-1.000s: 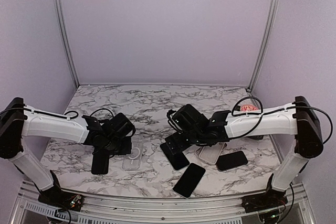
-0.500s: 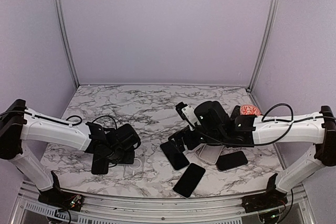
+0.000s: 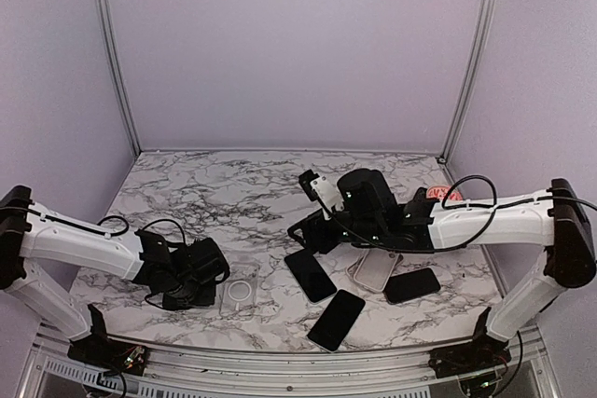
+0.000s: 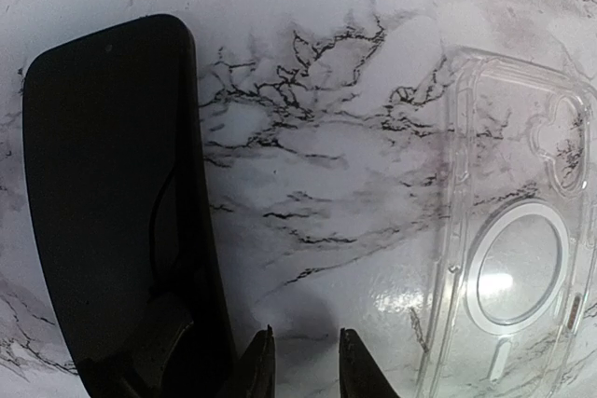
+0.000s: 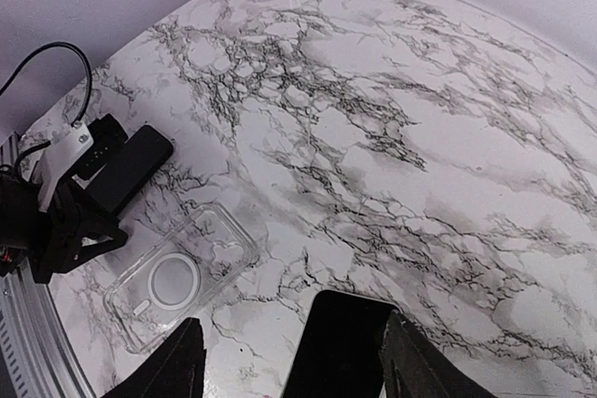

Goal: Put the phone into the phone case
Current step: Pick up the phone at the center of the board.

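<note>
A clear phone case (image 4: 513, 249) with a round ring lies flat on the marble, also seen as the clear phone case (image 3: 241, 294) (image 5: 177, 277). Left of it lies a black phone (image 4: 112, 202) (image 5: 131, 170). My left gripper (image 4: 303, 365) (image 3: 191, 277) hovers low between the two, its jaws a narrow gap apart with only bare marble between them. My right gripper (image 5: 294, 370) (image 3: 306, 233) stands open above the far end of a second black phone (image 5: 340, 347) (image 3: 310, 274) and holds nothing.
Two more black phones (image 3: 337, 320) (image 3: 411, 284) and a pale case (image 3: 376, 270) lie near the right arm. A red object (image 3: 443, 195) sits at the back right corner. Metal frame posts (image 3: 112, 53) stand at the rear corners.
My left gripper opened a little and drew back toward the near left, uncovering the clear case. My right gripper lifted away from the phone and its jaws narrowed.
</note>
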Action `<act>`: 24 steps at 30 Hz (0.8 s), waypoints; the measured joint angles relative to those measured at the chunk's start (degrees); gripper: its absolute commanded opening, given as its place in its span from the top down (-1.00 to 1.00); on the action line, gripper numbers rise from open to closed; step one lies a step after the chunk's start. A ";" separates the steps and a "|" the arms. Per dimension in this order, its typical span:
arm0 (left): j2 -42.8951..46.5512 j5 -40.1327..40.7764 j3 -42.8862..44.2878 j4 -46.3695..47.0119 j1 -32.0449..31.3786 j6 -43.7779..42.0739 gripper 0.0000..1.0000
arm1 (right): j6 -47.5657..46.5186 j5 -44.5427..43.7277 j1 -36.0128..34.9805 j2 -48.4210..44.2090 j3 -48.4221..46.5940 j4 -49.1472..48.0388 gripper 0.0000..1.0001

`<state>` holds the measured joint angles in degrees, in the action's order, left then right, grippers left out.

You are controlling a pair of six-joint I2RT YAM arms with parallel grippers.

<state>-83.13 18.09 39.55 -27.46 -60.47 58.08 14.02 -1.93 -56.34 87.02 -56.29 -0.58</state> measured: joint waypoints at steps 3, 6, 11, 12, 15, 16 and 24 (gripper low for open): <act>-0.83 -0.04 0.13 0.68 -1.05 -1.44 0.55 | 0.81 -0.28 0.02 2.75 -0.35 2.27 -0.41; -2.95 -0.04 1.36 2.03 -2.51 -5.40 0.56 | 1.25 -1.27 0.26 6.73 -3.65 7.91 -0.47; -6.21 -0.13 3.23 6.49 -4.66 -14.78 0.57 | 2.51 -4.09 0.63 10.54 -9.31 16.13 -0.52; -6.21 -0.28 3.13 7.10 -4.81 -15.98 0.57 | 2.91 -4.66 0.66 10.69 -9.86 17.42 -0.53; -5.46 -1.88 1.90 10.19 -5.05 -20.57 0.57 | 4.09 -5.88 0.83 11.89 -12.41 22.38 -0.64; -5.11 -3.17 1.57 11.26 -5.05 -21.86 0.57 | 4.46 -6.21 0.90 12.68 -13.60 24.15 -0.69; -5.33 -15.61 1.40 17.99 -5.55 -28.59 0.59 | 5.49 -3.89 0.98 20.39 -20.24 32.65 -0.97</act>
<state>-88.47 2.48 40.95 -9.47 -66.02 29.50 19.51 -5.82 -55.35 107.42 -76.53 32.08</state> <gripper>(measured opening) 0.214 0.986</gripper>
